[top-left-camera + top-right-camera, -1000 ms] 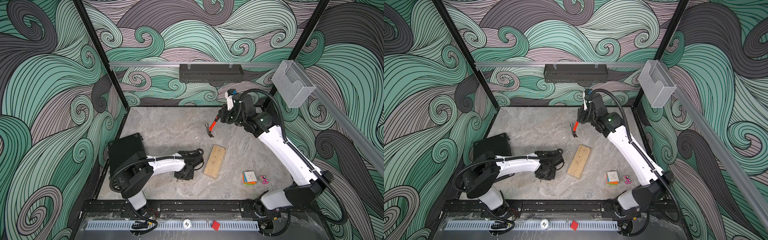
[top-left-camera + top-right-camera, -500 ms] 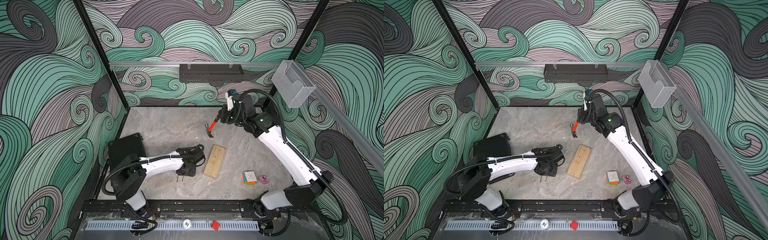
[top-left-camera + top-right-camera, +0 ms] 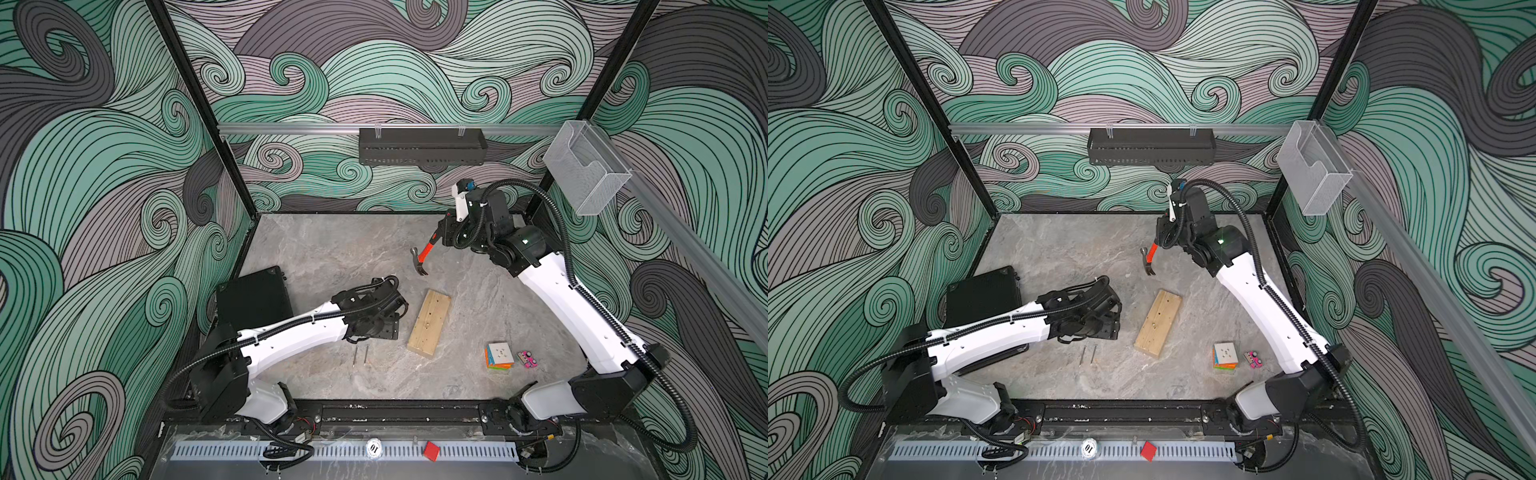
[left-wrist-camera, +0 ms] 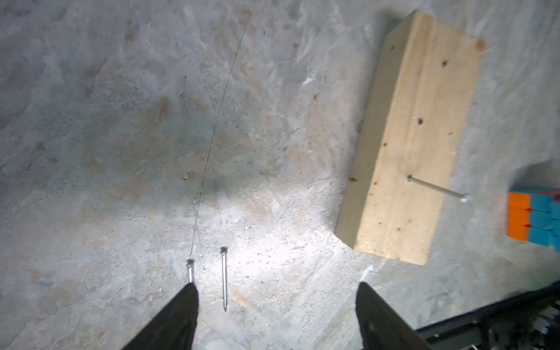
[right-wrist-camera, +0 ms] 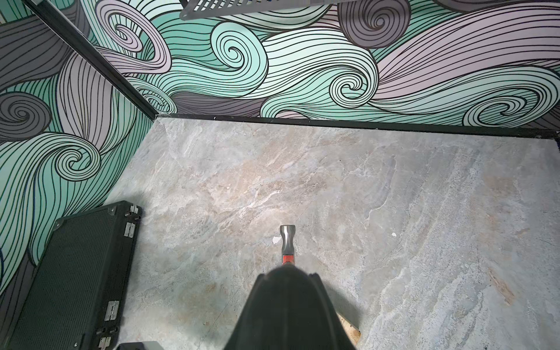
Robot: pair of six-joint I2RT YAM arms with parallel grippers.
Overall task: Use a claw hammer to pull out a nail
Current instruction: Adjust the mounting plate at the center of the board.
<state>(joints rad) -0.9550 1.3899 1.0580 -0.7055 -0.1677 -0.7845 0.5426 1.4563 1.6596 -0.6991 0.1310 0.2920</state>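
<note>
The right hand (image 3: pixel 444 237) is pressed together on the black end of the claw hammer (image 3: pixel 420 261), which hangs over the table (image 3: pixel 332 249) at 12 o'clock from the wooden block (image 3: pixel 429 322), while the left hand (image 4: pixel 276 292) is spread, holding nothing, near two loose nails (image 4: pixel 223 278) lying at 8 o'clock from this block

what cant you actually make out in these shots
Claw hammer handle: right wrist view, hidden behind the right gripper.
One loose nail, its tip: left wrist view, covered by a finger of the left gripper.
Puzzle cube: left wrist view, blurred, cut off by the edge.
Nail in the wood block: only a speck in both top views.
</note>
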